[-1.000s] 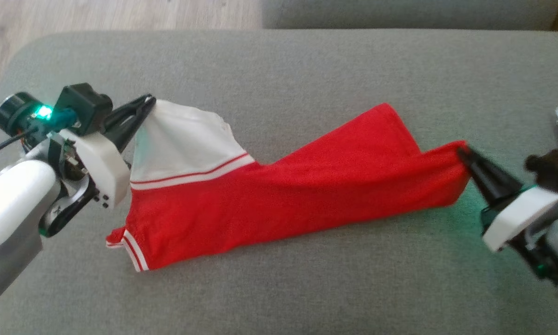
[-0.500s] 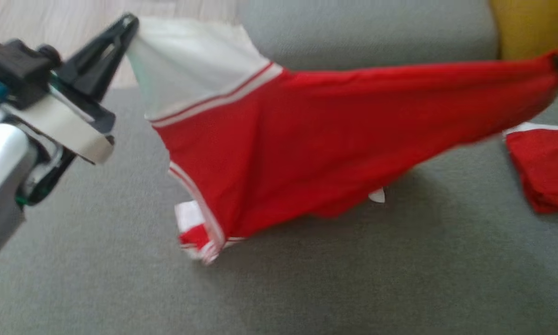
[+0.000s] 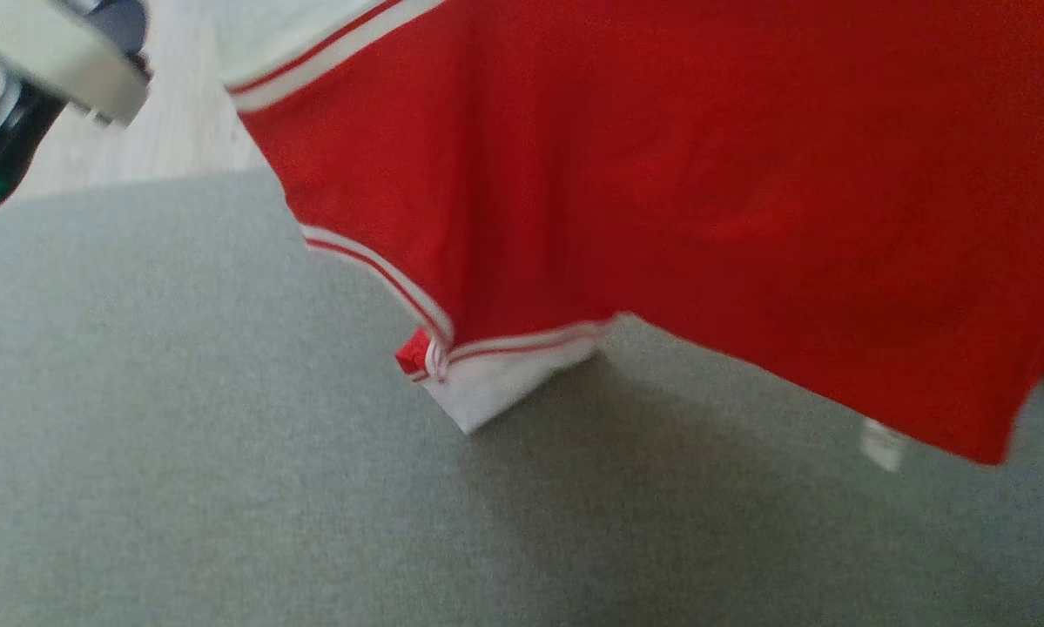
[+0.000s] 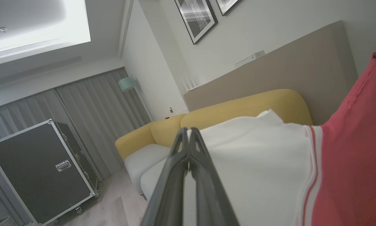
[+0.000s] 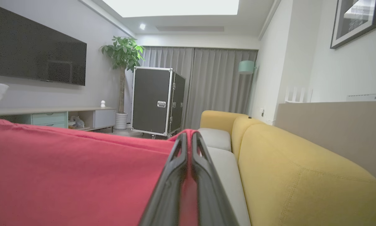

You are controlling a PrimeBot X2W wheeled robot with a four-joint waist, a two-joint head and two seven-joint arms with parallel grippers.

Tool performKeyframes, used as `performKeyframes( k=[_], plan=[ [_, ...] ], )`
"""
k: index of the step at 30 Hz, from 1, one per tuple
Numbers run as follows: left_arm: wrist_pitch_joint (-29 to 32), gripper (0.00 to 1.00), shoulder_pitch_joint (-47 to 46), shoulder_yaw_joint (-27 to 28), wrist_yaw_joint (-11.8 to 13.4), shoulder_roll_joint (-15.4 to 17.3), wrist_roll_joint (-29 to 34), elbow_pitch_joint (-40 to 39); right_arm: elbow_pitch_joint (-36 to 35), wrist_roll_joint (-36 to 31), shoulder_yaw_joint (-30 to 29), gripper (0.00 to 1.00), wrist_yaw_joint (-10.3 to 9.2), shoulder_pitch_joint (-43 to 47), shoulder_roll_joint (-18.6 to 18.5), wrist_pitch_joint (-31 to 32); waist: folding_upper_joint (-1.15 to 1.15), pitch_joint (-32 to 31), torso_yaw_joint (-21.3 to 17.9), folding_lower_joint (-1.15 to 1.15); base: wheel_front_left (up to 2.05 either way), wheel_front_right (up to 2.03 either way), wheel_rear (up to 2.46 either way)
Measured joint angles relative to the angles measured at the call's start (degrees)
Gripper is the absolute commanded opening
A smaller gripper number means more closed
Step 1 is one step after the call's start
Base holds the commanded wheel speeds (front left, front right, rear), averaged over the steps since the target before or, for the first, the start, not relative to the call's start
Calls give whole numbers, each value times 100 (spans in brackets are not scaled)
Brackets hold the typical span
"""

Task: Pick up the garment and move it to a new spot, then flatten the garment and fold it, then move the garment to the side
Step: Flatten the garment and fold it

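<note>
**Grippers**

1. The left gripper (image 4: 189,130) is clamped on the white shoulder part of the garment (image 3: 661,174). The jaws are pressed together, and the cloth is pinched at their tips and drawn taut away from them.
2. The right gripper (image 5: 189,134) is clamped in the same way on a red edge of the garment. From there the cloth is stretched away to the left of the right wrist view.

**Garment**

3. The garment is held spread between the two grippers and lifted above the grey seat (image 3: 182,453). In the head view it is seen hanging toward the seat's far edge.
4. One white sleeve corner (image 3: 487,401) hangs lowest, over the middle of the seat (whether it touches the seat cannot be told; a shadow lies directly beside it).
5. A small white label (image 3: 880,444) is seen below the red hem, toward the seat's right edge.

**Task status**

6. Pick-up is judged complete, as both ends are gripped and the cloth is clear of the seat along nearly its whole length.
7. Transfer to a new spot is judged under way, because the garment has not yet been laid down.
8. Three steps are judged outstanding:
   - flattening on the seat;
   - folding;
   - moving the folded garment to the side.
9. Slack is visible along the lower edge, so smoothing is expected to be needed once the cloth is set down.
</note>
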Motion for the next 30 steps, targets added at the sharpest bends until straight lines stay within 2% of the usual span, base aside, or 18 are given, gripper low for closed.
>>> performKeyframes(
  k=[2,3,4,6,10,15,17,20,22,24,27,30],
  plan=[
    [74,0,-125,-53,-32,-99,19,171,124,-30,66,0,0,-155,69,57,0,100,-1,0,0,0,0],
    [157,0,-449,-172,-74,-325,112,546,419,-43,186,0,0,-517,230,123,0,338,5,2,0,0,0],
    [157,0,-449,-172,-74,-325,112,546,419,-43,186,0,0,-517,230,123,0,338,5,2,0,0,0],
    [182,0,-826,-249,-99,-532,334,905,732,-183,311,0,0,-954,360,126,0,609,17,2,0,0,0],
    [-293,0,-1768,-252,-70,-871,953,1709,1388,-508,390,0,0,-2050,587,-134,0,1226,51,3,0,0,0],
    [-1468,0,-2677,82,498,-1304,1558,2552,2170,-886,433,0,0,-3133,802,-736,0,1933,115,4,0,0,0],
    [-1614,0,-2814,165,559,-1448,1672,2664,2441,-1020,443,0,0,-3376,804,-965,0,2153,160,4,0,0,0],
    [-1683,0,-2809,231,553,-1595,1762,2640,2717,-1165,494,0,0,-3539,775,-1198,-1,2411,255,3,0,0,0],
    [-1683,0,-2718,256,428,-1594,1804,2496,2848,-1193,588,0,0,-3537,768,-1281,-1,2555,327,2,0,0,0],
    [-1684,0,-2479,315,408,-1562,1872,2220,2956,-1192,702,0,0,-3496,766,-1340,-1,2687,401,2,0,0,0],
    [-1684,0,-1792,366,415,-1499,1976,1792,3065,-1190,803,0,0,-3267,762,-1395,-1,2813,528,2,0,0,0],
    [-1683,0,-861,372,513,-1285,2058,1354,3105,-1148,868,0,0,-2696,808,-1410,-1,2804,599,2,0,0,0]
  ],
)
